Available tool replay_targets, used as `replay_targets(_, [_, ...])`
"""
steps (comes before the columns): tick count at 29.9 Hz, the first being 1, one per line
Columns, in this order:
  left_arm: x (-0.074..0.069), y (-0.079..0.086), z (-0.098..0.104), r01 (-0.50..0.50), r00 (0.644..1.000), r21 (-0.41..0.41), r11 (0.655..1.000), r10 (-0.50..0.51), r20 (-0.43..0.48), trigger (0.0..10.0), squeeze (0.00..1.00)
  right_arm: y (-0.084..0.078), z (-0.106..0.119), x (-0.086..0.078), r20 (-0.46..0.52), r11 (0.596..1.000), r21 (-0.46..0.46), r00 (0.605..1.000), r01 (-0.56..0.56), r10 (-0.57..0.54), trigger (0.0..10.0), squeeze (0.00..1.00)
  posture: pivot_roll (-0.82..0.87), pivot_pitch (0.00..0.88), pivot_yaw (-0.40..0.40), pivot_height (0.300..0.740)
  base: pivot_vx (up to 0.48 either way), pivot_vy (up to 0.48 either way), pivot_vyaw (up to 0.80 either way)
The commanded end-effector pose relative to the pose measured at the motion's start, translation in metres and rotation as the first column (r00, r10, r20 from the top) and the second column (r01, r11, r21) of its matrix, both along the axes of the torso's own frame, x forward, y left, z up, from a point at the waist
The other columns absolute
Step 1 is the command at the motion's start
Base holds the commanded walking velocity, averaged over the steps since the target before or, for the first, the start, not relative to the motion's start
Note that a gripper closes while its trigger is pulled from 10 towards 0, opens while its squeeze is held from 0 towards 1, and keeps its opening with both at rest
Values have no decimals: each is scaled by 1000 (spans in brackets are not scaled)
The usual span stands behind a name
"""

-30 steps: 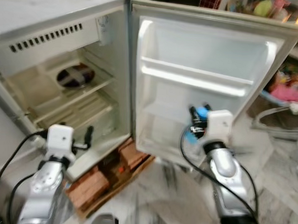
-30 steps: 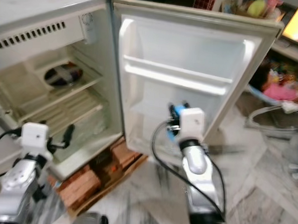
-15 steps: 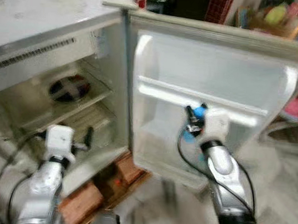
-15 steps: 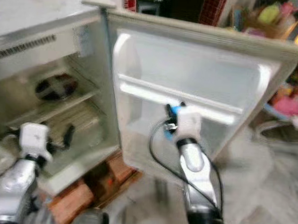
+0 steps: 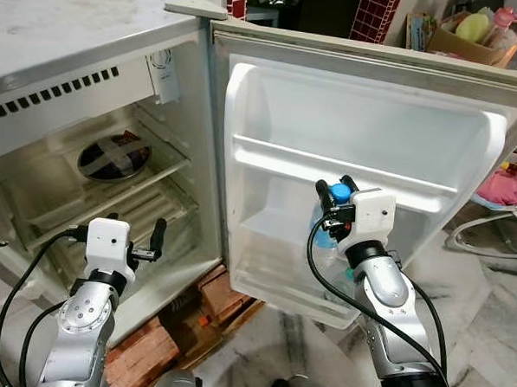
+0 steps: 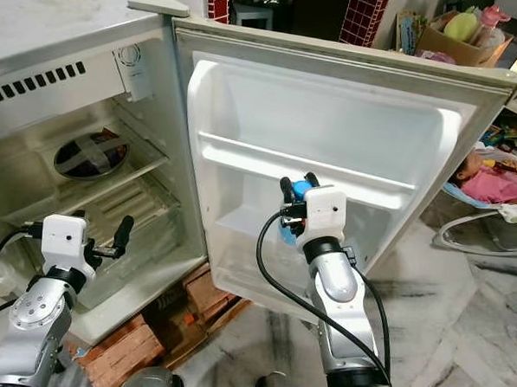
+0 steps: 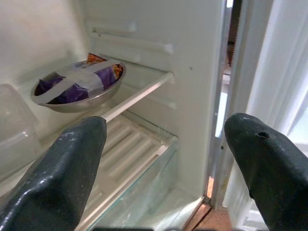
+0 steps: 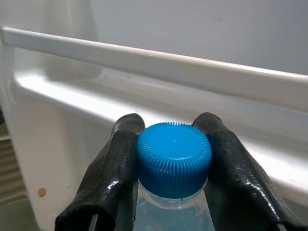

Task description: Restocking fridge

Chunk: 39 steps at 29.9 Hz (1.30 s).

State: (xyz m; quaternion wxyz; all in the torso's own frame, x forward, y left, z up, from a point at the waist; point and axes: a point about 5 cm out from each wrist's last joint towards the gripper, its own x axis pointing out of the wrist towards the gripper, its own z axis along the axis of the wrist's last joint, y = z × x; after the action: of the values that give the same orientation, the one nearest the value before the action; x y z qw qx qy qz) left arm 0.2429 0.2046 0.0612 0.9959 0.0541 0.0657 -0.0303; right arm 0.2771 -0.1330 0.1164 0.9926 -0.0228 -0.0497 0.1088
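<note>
Before the open fridge door (image 5: 357,129), the right gripper (image 8: 172,159) pinches a water bottle (image 8: 174,156) by its blue cap, just above the door's lower shelf (image 5: 280,273). Placing seems underway; next, lower it behind the rail. The left gripper (image 7: 168,144), fingers spread, idles facing the fridge interior.

It was a lived-in home — a small white fridge (image 5: 100,81) stood open on a marble-patterned floor (image 5: 485,344), propped on bricks (image 5: 160,340). Beyond its door (image 6: 331,137) lay household clutter: a cardboard box of toys (image 6: 453,30) and a pink doll (image 6: 489,180) in a baby bouncer.
</note>
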Motion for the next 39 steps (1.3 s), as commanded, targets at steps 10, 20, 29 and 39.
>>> replay_targets(10, [2,0,-1,-3,1000,7,1000,3,-14,10000,0,7,1,-1,-39,994,61,995,-93,95,10000,0,86,49,-16,740,0,0,0])
replay_targets(20, [2,0,-2,-4,1000,6,1000,4,-20,10000,0,18,-11,-11,-113,978,82,973,-193,201,10000,0,85,50,-17,685,0,0,0])
replay_targets(29, [4,-2,-1,0,1000,8,1000,1,-17,10000,0,19,-12,-11,-124,974,89,968,-208,218,10000,0,88,47,-16,620,0,0,0])
replay_targets(39, [5,-4,2,9,1000,-9,1000,-9,7,10000,0,19,-15,-11,-134,975,46,966,-219,223,10000,0,89,48,-16,615,0,0,0])
